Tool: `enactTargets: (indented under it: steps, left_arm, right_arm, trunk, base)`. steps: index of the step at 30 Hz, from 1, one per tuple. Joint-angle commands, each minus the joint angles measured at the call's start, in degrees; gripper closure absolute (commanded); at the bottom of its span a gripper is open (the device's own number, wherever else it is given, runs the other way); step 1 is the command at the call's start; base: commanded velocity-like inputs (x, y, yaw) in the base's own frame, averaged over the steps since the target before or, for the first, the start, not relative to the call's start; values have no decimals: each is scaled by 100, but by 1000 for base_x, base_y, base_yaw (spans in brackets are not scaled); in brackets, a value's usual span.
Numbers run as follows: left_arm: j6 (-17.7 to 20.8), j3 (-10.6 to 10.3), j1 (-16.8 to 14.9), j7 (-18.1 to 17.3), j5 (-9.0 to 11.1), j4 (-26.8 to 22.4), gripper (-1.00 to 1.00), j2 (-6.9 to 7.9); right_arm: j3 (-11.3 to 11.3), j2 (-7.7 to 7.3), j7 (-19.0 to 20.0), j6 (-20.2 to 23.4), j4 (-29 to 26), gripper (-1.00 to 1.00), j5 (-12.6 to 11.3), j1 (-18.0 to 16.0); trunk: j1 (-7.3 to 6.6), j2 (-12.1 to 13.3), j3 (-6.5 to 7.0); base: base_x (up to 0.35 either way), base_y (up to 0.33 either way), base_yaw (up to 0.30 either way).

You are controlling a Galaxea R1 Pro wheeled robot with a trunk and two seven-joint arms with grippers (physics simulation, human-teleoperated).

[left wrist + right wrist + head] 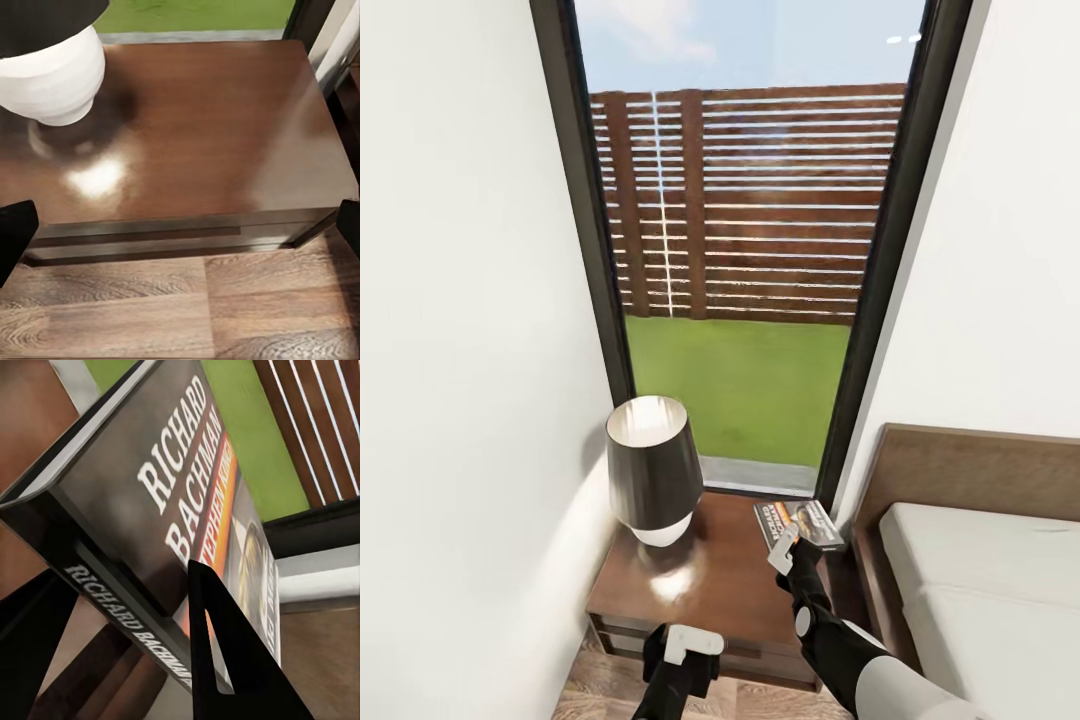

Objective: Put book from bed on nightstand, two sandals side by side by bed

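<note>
Glossy nightstand [705, 585] beneath tall window [745, 200].

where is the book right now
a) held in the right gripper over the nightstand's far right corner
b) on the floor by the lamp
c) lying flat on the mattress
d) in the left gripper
a: the right gripper is shut on the book, holding it above the nightstand at the corner near the bed, while the lamp stands on the other side.
</note>
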Motion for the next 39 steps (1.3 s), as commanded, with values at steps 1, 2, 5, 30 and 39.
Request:
enactTargets:
  steps: [1,2,5,30,39]
  left_arm:
    - [22,-18,-6,47,36,-2,-100,35]
    - [18,-18,-6,50,45,5,-100,70]
    - [-128,-21,-6,59,79,42,-100,254]
    - [-724,32,-6,1,229,573,-100,501]
    - [-724,35,-6,-6,228,555,-100,507]
  right_arm:
    - [-4,2,-20,-9,9,100,38,-6]
    - [-4,2,-16,-9,8,100,38,-6]
    - [-4,-3,-1,-16,14,100,39,-5]
    - [-7,-24,500,-18,4,100,29,-6]
    - [-8,-24,550,-25,-13,100,29,-6]
  trunk:
    - [23,-47,-26]
    - [45,-88,-44]
    - [111,-208,-97]
    - [660,-1211,-546]
    - [858,-1571,-708]
  base:
    - [0,0,0]
    - [0,0,0]
    - [0,0,0]
    - [0,0,0]
    - [0,0,0]
